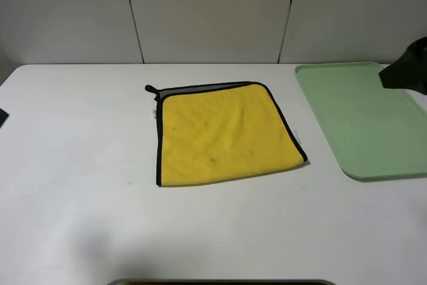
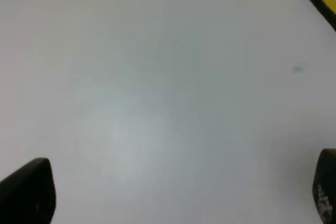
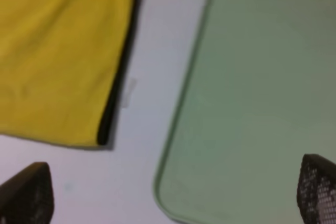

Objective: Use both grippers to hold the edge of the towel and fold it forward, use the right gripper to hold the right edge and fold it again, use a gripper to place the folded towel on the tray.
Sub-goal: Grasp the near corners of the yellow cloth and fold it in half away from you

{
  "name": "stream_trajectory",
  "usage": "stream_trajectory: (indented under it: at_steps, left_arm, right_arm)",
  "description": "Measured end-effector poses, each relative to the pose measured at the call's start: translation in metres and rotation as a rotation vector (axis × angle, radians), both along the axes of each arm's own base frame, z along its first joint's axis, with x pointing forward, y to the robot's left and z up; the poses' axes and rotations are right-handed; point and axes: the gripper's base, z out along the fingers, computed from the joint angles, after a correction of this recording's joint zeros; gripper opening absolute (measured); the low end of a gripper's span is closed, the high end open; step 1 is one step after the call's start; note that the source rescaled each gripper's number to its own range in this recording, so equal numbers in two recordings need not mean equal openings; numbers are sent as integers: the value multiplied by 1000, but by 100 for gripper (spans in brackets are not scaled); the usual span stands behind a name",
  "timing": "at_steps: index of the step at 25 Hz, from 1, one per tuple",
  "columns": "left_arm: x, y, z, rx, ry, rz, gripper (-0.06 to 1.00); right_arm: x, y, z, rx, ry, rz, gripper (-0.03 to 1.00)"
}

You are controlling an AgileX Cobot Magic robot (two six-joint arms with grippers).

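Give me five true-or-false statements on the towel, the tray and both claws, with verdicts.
1. The towel lies on the table, beside the tray. True.
2. The towel's yellow side faces down. False: yellow faces up.
3. The right claw is open and empty. True.
4. The left claw grips the towel. False: it is open over bare table, holding nothing.
5. The towel overlaps the tray. False: a strip of table separates them.
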Motion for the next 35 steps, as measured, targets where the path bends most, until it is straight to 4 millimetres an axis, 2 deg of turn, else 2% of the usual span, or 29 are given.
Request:
stream_trajectory:
  at_steps: [7,11,16,25,35]
  left_arm:
    - [34,-44,-35,105,117,-250,98]
    - [44,-65,-60,176,204,-368,98]
    - [55,-80,-85,215,270,-445,98]
    - [68,-92,-123,234,390,-465,97]
    - [70,-97,-126,196,371,-459,97]
  right_arm:
    - [35,42,-38,-99,89,231,100]
    - [47,66,-54,-134,114,332,100]
    - [57,87,-74,-189,128,448,100]
    - [71,98,-109,-278,163,573,100]
    - [72,95,-118,-520,132,889,100]
